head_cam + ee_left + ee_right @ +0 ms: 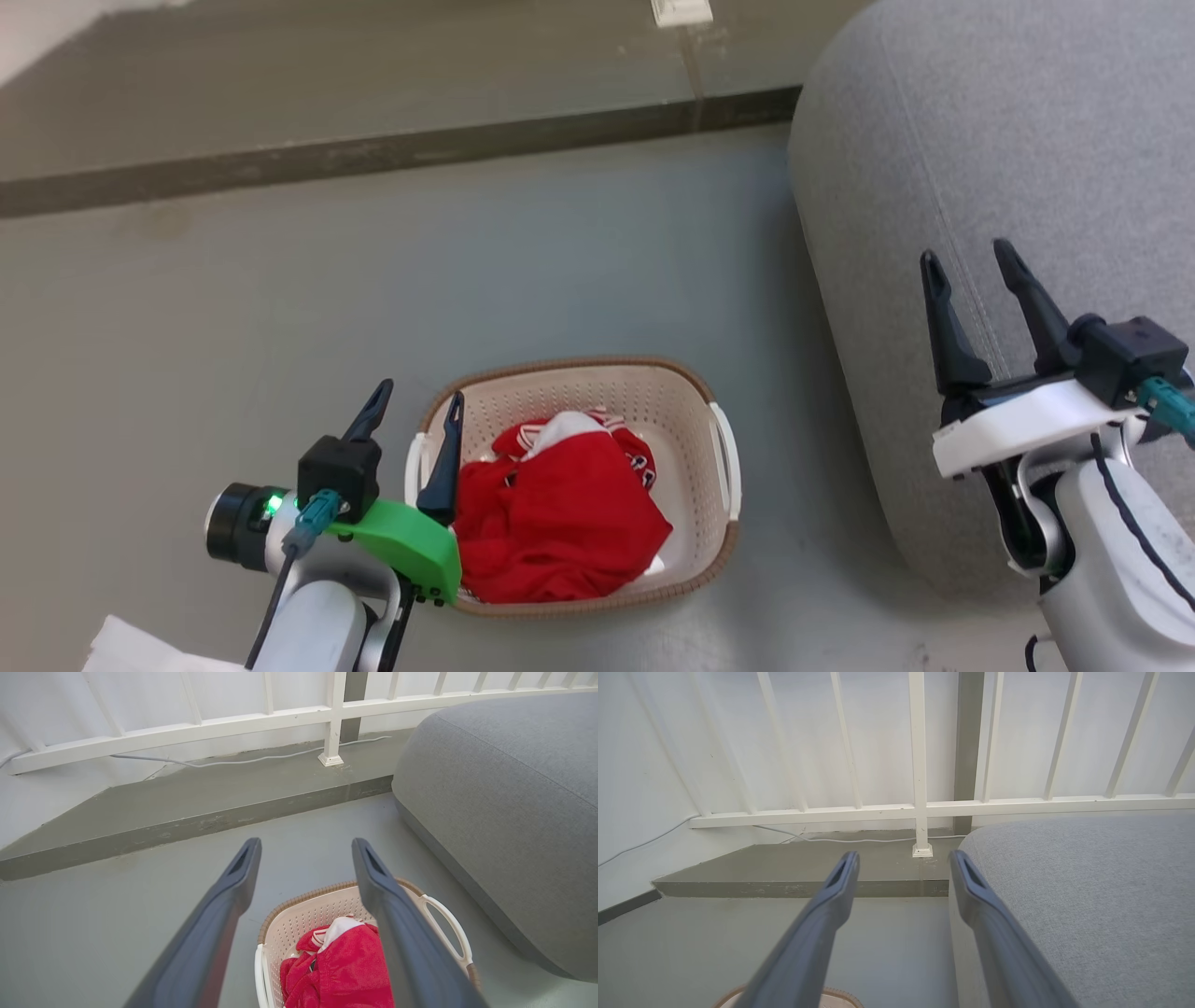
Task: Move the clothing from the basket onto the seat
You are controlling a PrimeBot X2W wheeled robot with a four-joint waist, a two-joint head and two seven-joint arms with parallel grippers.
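Note:
Red clothing (560, 518) with white trim lies bunched in the cream basket (691, 439) on the grey floor; it shows too in the left wrist view as clothing (345, 970) inside the basket (289, 924). My left gripper (415, 404) hangs open above the basket's left rim, nothing between its fingers. The grey seat (1008, 149) fills the right side, also seen as the seat (509, 793) and the seat (1087, 896). My right gripper (971, 266) stands open over the seat's front edge, empty. In the wrist views the left gripper (306, 847) and right gripper (903, 858) show spread fingers.
A raised grey step (373, 149) runs across the back, with a white railing (327, 714) and a thin cable (233, 760) above it. Bare floor (280, 308) lies left of and behind the basket. Something white (131, 649) sits at the lower left corner.

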